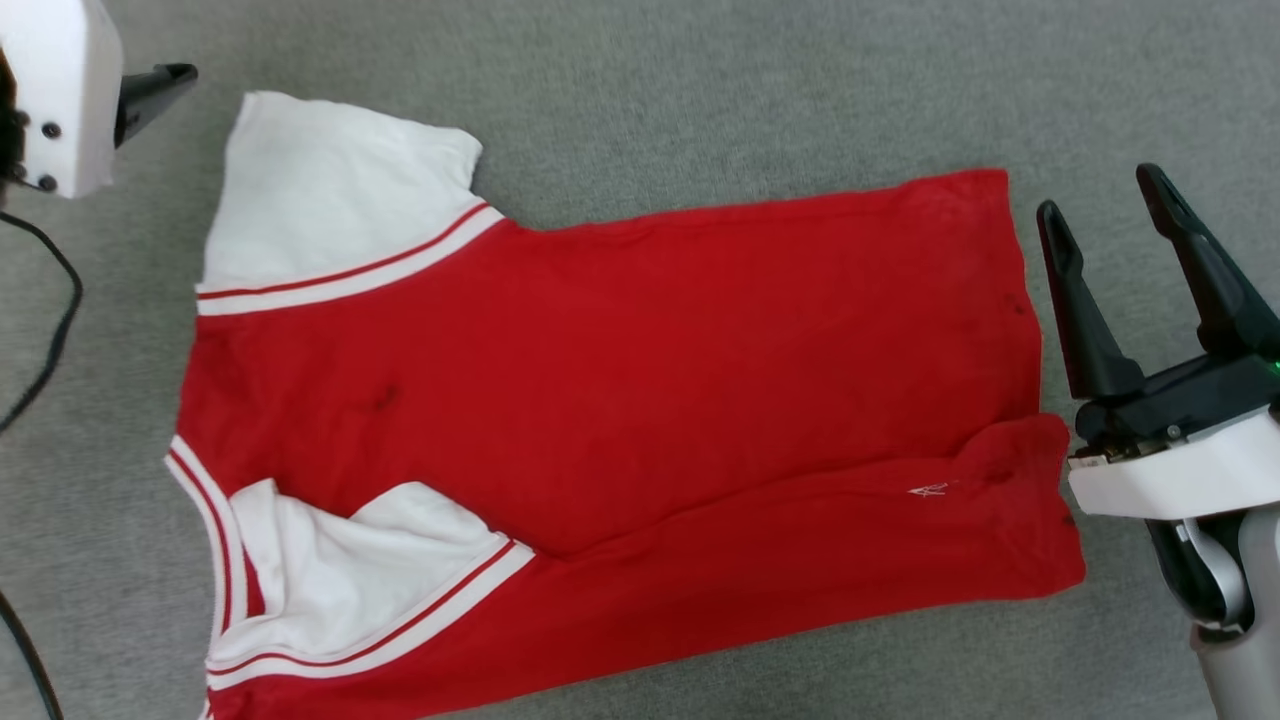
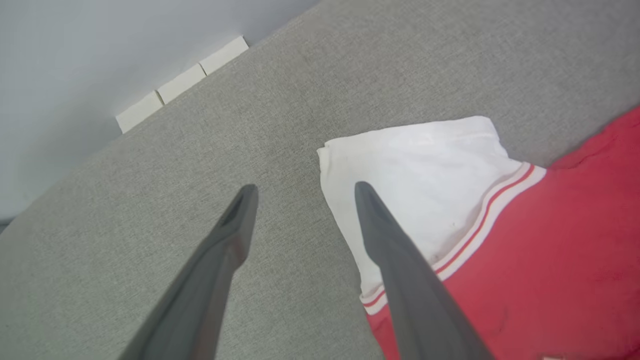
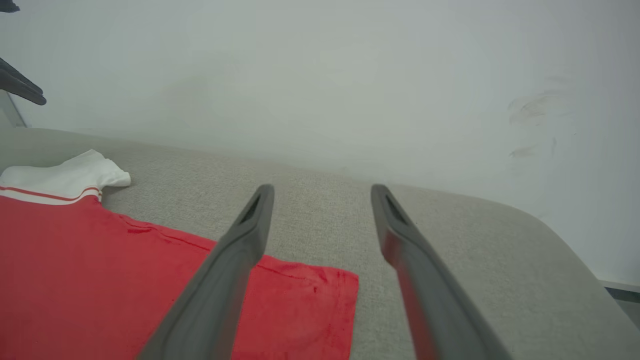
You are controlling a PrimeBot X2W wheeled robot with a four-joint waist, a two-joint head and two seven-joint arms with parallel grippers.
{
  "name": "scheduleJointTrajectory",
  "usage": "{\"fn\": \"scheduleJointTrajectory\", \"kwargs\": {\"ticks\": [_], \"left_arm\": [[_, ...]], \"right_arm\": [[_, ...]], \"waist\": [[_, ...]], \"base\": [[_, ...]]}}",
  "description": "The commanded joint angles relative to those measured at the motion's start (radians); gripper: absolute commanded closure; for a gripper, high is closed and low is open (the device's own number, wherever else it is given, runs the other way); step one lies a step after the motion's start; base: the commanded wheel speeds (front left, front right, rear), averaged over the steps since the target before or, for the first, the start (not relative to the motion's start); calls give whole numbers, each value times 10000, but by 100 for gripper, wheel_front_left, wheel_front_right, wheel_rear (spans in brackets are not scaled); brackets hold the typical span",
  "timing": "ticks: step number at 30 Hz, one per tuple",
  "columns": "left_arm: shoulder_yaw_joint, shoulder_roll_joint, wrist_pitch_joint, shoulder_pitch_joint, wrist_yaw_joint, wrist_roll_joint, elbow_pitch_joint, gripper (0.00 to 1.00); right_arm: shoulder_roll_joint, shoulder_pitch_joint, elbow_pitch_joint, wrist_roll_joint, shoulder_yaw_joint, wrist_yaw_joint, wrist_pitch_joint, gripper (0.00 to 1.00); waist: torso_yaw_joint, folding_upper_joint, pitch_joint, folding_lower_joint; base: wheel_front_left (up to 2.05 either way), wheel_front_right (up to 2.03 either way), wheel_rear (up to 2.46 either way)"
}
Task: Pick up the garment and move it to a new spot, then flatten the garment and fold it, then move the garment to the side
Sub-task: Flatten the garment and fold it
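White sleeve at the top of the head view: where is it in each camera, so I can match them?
Head view: the white sleeve lies upper left.
Left wrist view: the sleeve sits centre right.
Right wrist view: the sleeve is at the left edge, mid-height.
Shared landmark: the red-and-white striped band at the sleeve's base.

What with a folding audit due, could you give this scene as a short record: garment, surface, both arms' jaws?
garment: red T-shirt, white sleeves, spread out, hem toward robot's right
fold: near long side looks folded over the body
surface: grey fabric
left gripper: jaws open, by far white sleeve, holding nothing
right gripper: jaws open, beside hem, holding nothing
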Motion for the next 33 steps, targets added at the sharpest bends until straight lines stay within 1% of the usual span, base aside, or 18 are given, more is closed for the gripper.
{"fn": "scheduleJointTrajectory", "kwargs": {"ticks": [1,5,9,12,16,19,20,21,22,25,29,31,33], "left_arm": [[-96,-48,508,-409,-54,-107,36,0],[-373,-220,1585,-1069,-94,-191,179,0],[-638,-213,2165,-1408,-128,-65,372,0],[-831,-66,2270,-1416,-156,94,485,0],[-952,-32,2130,-1154,-181,-58,640,0],[-1179,40,2343,-907,-205,-210,708,0],[-1240,66,2367,-865,-217,-254,658,3],[-1285,79,2331,-836,-225,-274,612,93],[-1361,92,2302,-813,-233,-294,558,100],[-1399,134,2039,-919,-221,-348,464,100],[-1510,78,1636,-1035,-219,-446,215,100],[-1648,55,1420,-1034,-220,-503,71,100],[-1832,57,1195,-994,-221,-536,-119,100]], "right_arm": [[78,-262,-88,-56,39,-8,6,0],[103,-588,-150,-100,169,-8,-1,0],[145,-894,-109,-135,323,-8,-5,0],[207,-1055,-11,-138,424,-8,-48,0],[343,-1116,145,-242,317,-8,-154,0],[385,-1125,257,-288,278,-8,-203,0],[380,-1154,295,-304,265,-8,-217,0],[378,-1204,330,-327,247,-8,-225,0],[373,-1269,344,-363,206,-8,-245,0],[222,-1438,379,-451,142,-8,-267,0],[-270,-1988,342,-532,112,-8,18,0],[-662,-2311,387,-487,175,-8,452,0],[-1229,-2580,586,-253,476,-7,1419,0]], "waist": [[-221,0,522,-2],[-363,0,1017,-2],[-522,0,1436,-2],[-640,0,1675,-2],[-700,0,1836,-2],[-702,0,1864,-2],[-701,0,1860,-2],[-696,0,1842,-2],[-682,0,1803,-2],[-636,0,1597,-2],[-508,0,1147,-2],[-412,0,896,-2],[-289,0,661,-2]], "base": [[0,0,0],[0,0,0],[0,0,0],[0,0,0],[0,0,0],[0,0,0],[0,0,0],[0,0,0],[0,0,0],[0,0,0],[0,0,0],[0,0,0],[0,0,0]]}}
